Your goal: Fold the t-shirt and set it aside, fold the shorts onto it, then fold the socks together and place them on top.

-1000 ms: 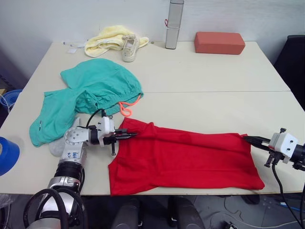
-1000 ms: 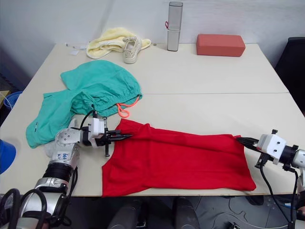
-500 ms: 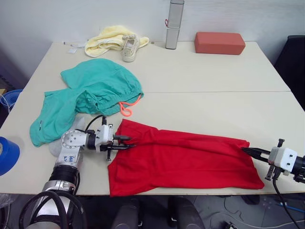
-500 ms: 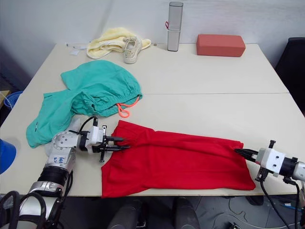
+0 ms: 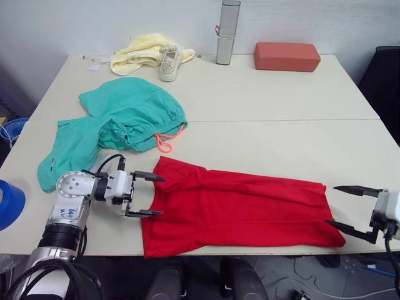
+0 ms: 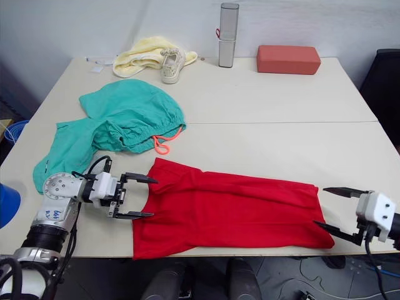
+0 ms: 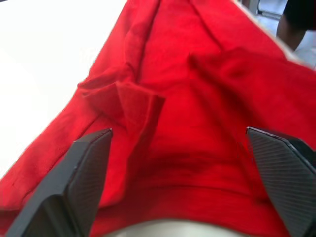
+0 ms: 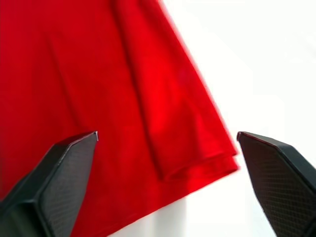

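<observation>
Two spread tools, left tool [image 5: 149, 195], right tool [image 5: 345, 207], t-shirt [image 5: 244, 206] between

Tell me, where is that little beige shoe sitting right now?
The beige sneaker sits at the table's far edge, on the robot's left side, resting against the pale yellow cloth, with the silver cylinder standing further right.

A pale beige table [image 5: 262, 94] stands against a plain white wall [image 5: 94, 25]; a seam crosses its middle.
</observation>
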Controlling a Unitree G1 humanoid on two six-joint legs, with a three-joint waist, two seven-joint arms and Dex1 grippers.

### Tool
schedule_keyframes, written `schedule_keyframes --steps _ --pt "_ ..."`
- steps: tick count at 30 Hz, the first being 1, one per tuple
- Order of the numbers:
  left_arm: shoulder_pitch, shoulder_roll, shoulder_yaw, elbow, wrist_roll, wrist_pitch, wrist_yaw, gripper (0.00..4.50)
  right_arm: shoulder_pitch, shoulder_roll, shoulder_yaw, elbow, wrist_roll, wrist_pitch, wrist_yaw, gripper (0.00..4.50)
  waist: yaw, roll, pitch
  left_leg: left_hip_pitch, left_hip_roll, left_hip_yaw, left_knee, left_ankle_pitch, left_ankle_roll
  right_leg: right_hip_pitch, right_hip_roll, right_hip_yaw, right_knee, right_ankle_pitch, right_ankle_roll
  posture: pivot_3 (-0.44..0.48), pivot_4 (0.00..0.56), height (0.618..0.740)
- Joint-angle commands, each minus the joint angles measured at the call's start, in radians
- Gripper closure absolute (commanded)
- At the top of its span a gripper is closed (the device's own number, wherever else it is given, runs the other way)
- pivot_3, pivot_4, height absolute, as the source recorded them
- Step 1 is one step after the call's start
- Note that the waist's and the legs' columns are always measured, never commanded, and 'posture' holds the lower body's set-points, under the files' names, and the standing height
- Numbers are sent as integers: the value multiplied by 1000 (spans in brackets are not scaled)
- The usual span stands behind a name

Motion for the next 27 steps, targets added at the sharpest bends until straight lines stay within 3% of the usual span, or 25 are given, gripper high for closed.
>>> schedule_keyframes --steps 1,6,11,27 --pt "-35 14 9 -72 -23 198 80 0 -28 -65 -24 -70 76 275 -8 49 2 0 0 0 0 0 0 0 0 0 0 0 0 0 0 0 150 740" --pt "-99 16 -50 -127 38 394 152 0 -112 -116 44 -75 46 474 43 49 5 0 0 -1 -1 -1 0 -1 1 0 -1 -1 0 0 0 0 150 740" --pt "-134 2 -96 -189 86 521 222 0 -223 -112 124 -52 -20 542 57 49 3 0 0 -2 -1 -1 0 -1 1 0 -1 -2 0 0 0 0 150 740" --pt "-159 -43 -157 -241 127 663 294 0 -399 -58 275 42 -160 617 85 49 4 0 0 -3 -2 0 1 0 1 -1 1 -2 1 0 0 0 150 740"
